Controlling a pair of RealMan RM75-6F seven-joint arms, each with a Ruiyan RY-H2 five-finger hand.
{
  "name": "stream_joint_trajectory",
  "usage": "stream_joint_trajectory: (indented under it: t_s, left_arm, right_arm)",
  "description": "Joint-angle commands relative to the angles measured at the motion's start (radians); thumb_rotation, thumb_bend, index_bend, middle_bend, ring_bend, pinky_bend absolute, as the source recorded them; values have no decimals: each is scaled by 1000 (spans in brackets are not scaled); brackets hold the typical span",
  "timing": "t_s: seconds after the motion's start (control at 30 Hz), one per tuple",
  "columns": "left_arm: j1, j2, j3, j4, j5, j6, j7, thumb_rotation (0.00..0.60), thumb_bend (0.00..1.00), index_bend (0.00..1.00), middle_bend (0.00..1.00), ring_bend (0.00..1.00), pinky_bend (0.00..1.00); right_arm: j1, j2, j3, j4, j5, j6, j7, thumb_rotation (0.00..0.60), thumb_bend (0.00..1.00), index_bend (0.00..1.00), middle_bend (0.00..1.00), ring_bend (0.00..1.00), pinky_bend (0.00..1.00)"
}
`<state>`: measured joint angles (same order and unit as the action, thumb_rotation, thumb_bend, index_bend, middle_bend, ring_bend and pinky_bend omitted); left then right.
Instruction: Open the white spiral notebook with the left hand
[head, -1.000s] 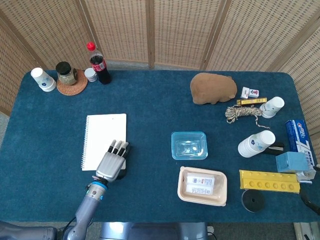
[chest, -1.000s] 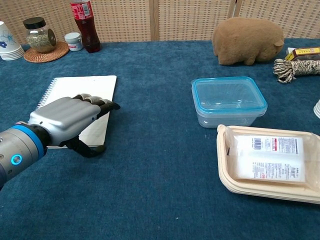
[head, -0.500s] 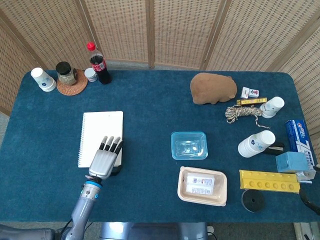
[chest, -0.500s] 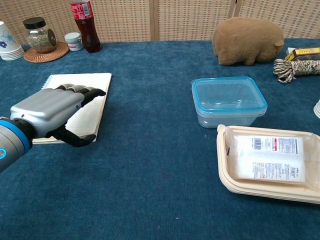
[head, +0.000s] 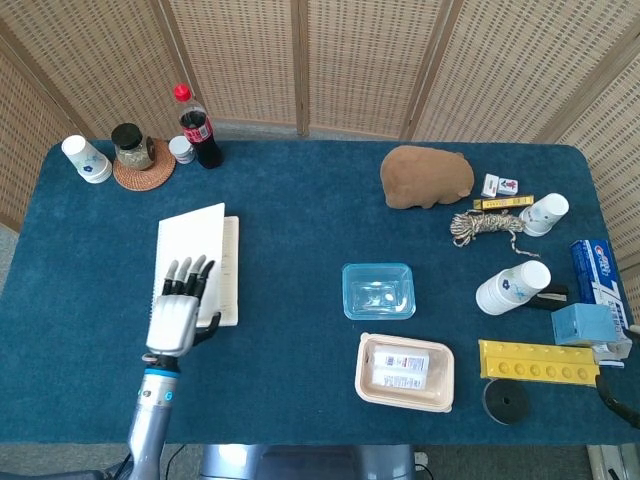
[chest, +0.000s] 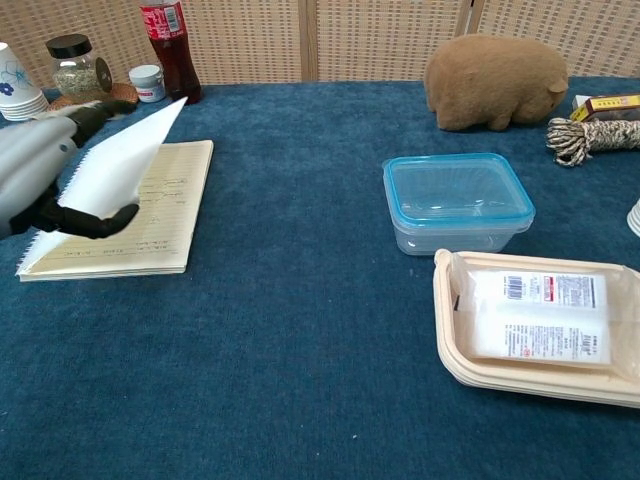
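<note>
Under raised cover (chest: 118, 160), lined page (chest: 150, 215).

White spiral notebook (head: 228, 270) lies on the table's left half, spiral binding along its left edge. White cover (chest: 125, 155) is lifted and tilted up off the pages, hinged at the spiral. Cream lined page (chest: 150, 215) beneath is exposed, with faint writing. Page block lies flat; the cover is not yet folded fully over.
</note>
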<state>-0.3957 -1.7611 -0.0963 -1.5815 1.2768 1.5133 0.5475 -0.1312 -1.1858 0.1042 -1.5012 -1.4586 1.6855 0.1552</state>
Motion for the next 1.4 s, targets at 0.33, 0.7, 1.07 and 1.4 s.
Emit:
stream_joint_trajectory:
  t_s: [0.33, 0.7, 1.07, 1.4]
  left_arm:
    - [214, 103, -5, -43, 40, 255, -164, 539, 328, 0, 57, 0, 0]
    - [338, 226, -16, -98, -61, 283, -214, 540, 328, 0, 44, 0, 0]
    - [379, 365, 19, -196, -89, 207, -198, 534, 329, 0, 39, 0, 0]
    - [344, 535, 146, -248, 144, 95, -209, 539, 329, 0, 29, 0, 0]
  right_arm:
    - [5, 6, 8, -13, -33, 26, 6, 600, 287, 212, 241, 219, 339]
    - [27, 17, 13, -49, -65, 24, -21, 600, 288, 202, 241, 219, 339]
    - [36, 21, 7, -72, -68, 9, -44, 600, 287, 202, 240, 219, 339]
    - [54, 41, -10, -118, -50, -54, -111, 600, 288, 204, 240, 219, 339]
